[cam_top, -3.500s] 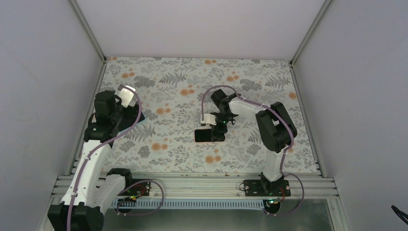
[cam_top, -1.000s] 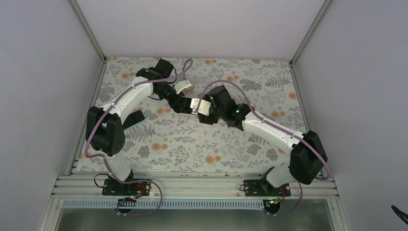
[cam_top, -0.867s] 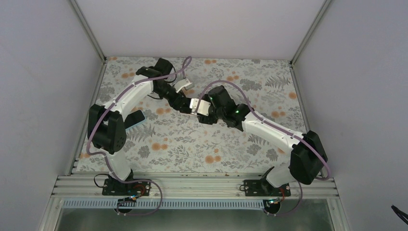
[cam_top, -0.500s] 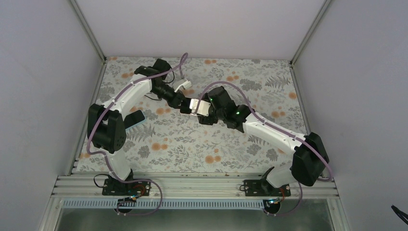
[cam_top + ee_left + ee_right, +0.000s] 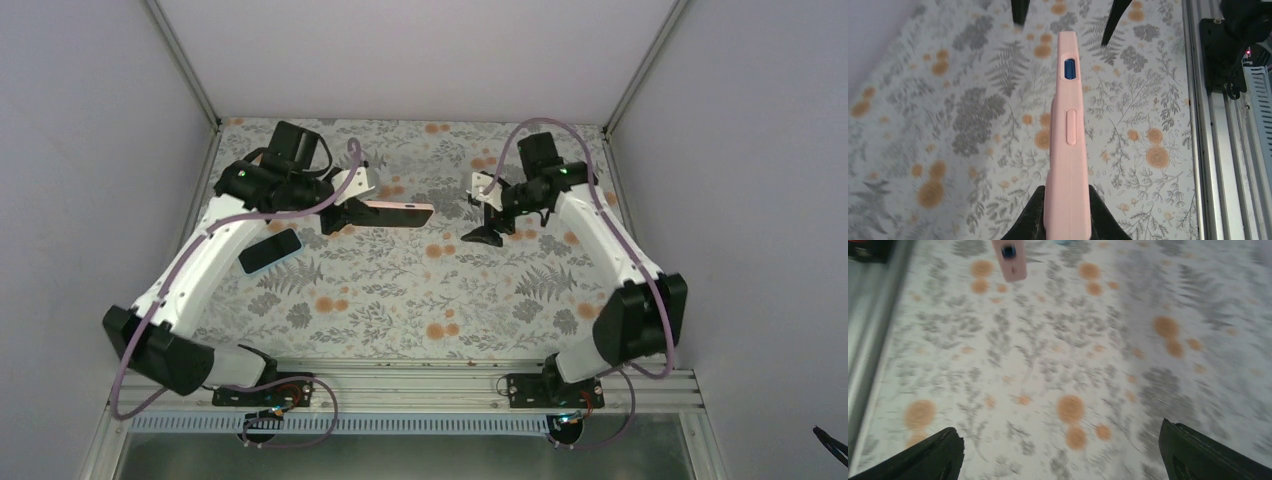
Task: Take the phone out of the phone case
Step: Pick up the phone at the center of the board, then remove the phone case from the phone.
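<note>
The pink phone case [image 5: 398, 212] hangs above the table's rear middle, held level and edge-on. My left gripper [image 5: 343, 216] is shut on its left end. In the left wrist view the case [image 5: 1068, 150] runs away from my gripper [image 5: 1066, 222], clamped between both black fingers. A blue patch [image 5: 1068, 69] shows through a slot in its edge; the rest of the phone is hidden. My right gripper [image 5: 488, 218] hangs open, apart from the case's free end [image 5: 1009, 257]. Nothing lies between its fingers [image 5: 930, 455].
A dark flat slab [image 5: 270, 250] lies on the floral mat [image 5: 400, 300] at the left, under my left arm. The metal rail [image 5: 400, 385] with both arm bases runs along the near edge. White walls close the back and sides.
Half a second ago both grippers met on the case mid-table. The right one has opened fully and drawn back to the right; the left one has shut on the case and carried it left.
</note>
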Robot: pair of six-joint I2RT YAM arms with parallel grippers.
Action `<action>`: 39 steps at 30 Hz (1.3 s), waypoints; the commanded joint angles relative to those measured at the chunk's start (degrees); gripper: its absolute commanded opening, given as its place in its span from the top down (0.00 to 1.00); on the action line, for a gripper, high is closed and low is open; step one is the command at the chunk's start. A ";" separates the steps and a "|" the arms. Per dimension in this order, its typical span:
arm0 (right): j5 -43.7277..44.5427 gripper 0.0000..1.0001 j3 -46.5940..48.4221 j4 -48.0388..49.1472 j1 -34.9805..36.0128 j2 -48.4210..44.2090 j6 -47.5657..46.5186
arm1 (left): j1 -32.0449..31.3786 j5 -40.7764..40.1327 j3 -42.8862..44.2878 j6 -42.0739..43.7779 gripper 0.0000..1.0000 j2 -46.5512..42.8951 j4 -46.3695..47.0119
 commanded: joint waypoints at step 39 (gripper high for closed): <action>-18.12 0.09 33.06 -20.20 4.19 31.90 -12.52 | -5.84 7.11 -10.71 22.44 0.98 -11.87 -13.11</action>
